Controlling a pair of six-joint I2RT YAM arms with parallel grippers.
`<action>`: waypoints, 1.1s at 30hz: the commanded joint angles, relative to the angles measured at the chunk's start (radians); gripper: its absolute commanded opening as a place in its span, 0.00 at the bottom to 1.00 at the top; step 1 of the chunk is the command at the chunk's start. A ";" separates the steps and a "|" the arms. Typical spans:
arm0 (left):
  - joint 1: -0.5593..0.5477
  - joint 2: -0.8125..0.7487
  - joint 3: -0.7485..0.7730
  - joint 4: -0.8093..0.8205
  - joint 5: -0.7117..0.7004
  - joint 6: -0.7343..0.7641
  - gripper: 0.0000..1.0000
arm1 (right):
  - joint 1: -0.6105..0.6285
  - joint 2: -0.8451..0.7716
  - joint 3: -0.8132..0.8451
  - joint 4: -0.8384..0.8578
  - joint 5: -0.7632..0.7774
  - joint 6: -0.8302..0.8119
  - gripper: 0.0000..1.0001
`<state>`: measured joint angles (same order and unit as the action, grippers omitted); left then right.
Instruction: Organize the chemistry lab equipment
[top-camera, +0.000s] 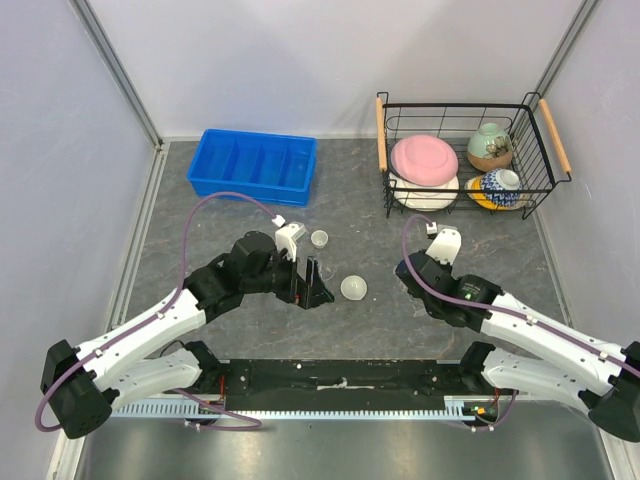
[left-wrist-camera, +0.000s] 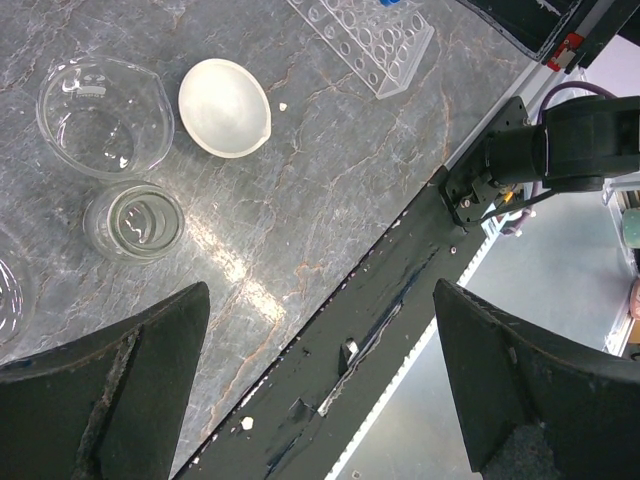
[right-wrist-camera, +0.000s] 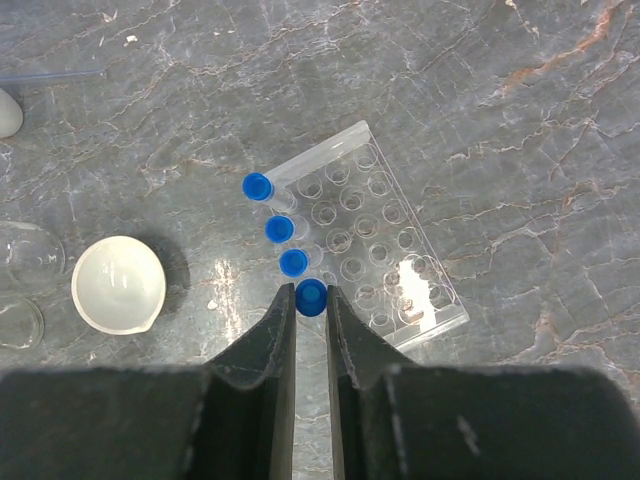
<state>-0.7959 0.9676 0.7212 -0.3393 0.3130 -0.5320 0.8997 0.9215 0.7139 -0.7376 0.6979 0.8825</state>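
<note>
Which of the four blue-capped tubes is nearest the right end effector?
The blue-capped tube lowest in the right wrist view: it alone sits between the right end effector's fingers; the other three stand beyond them.

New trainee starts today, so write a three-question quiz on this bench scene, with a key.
1. True or false: the left gripper is shut.
2. How many blue-capped tubes stand in the clear rack?
3. The right gripper is: A) wide open; B) closed on the nearest tube at its cap; C) gripping the rack's edge.
Key: 1 false, its jaws stand wide open and empty; 2 four, in one edge row; 3 B.
</note>
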 joint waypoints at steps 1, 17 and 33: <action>0.001 -0.017 -0.002 0.016 -0.022 0.033 1.00 | 0.004 0.007 0.001 0.058 0.023 -0.013 0.00; 0.001 -0.012 0.000 0.008 -0.023 0.035 1.00 | 0.004 0.027 -0.019 0.035 0.046 -0.004 0.00; 0.001 -0.003 0.004 0.006 -0.023 0.038 1.00 | 0.002 0.045 -0.048 0.053 0.032 -0.002 0.00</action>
<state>-0.7959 0.9661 0.7200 -0.3431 0.3035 -0.5312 0.8997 0.9600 0.6788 -0.7094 0.7124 0.8753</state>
